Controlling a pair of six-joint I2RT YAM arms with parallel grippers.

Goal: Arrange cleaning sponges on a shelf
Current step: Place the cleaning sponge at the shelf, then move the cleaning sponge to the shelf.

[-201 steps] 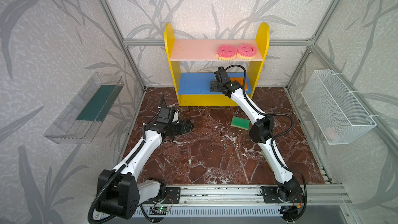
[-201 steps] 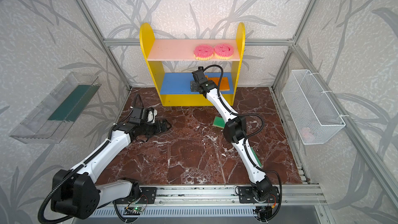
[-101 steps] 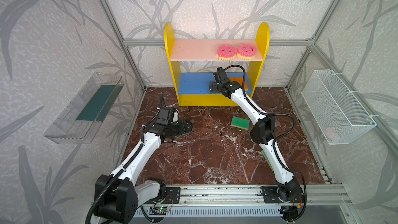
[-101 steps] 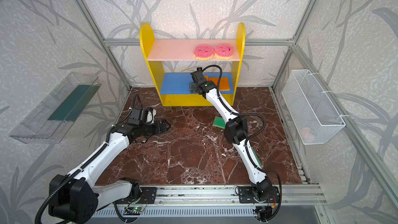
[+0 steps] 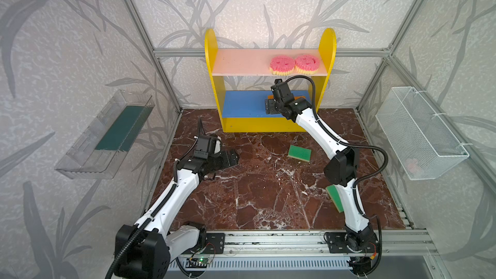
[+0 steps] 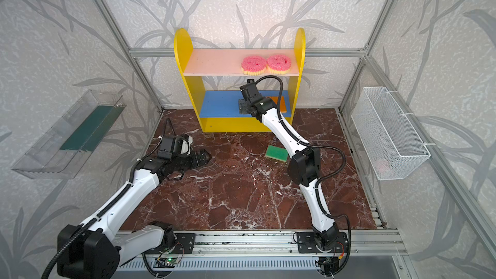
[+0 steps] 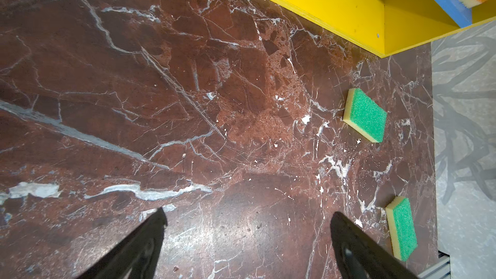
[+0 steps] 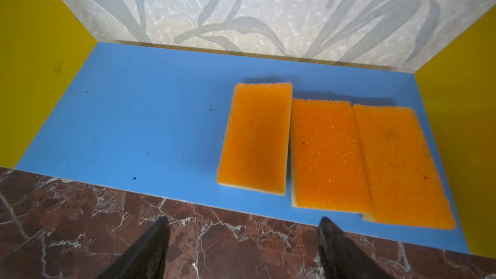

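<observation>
The shelf (image 5: pixel 210 57) stands at the back with yellow sides, a pale pink upper board and a blue middle board (image 8: pixel 134 119). Two round pink cleaning sponges (image 5: pixel 281 64) (image 5: pixel 307 63) lie on the pink board. Three orange sponges (image 8: pixel 256 138) (image 8: pixel 327 154) (image 8: pixel 400 165) lie side by side on the blue board. My right gripper (image 8: pixel 243 221) hangs open and empty just in front of that board's edge. One green sponge (image 5: pixel 299 153) lies on the floor. Another green sponge (image 5: pixel 334 194) is half hidden behind my right arm. My left gripper (image 7: pixel 248 212) is open and empty over bare floor, left of both.
A clear tray with a dark green liner (image 5: pixel 112 135) hangs on the left wall. A white wire basket (image 5: pixel 421 135) hangs on the right wall with something pink (image 5: pixel 413 163) inside. The floor is red-brown marble (image 5: pixel 268 197), with aluminium rails along the front.
My right gripper stays at the front of the blue board. My left gripper has barely moved over the floor. No sponge has moved.
</observation>
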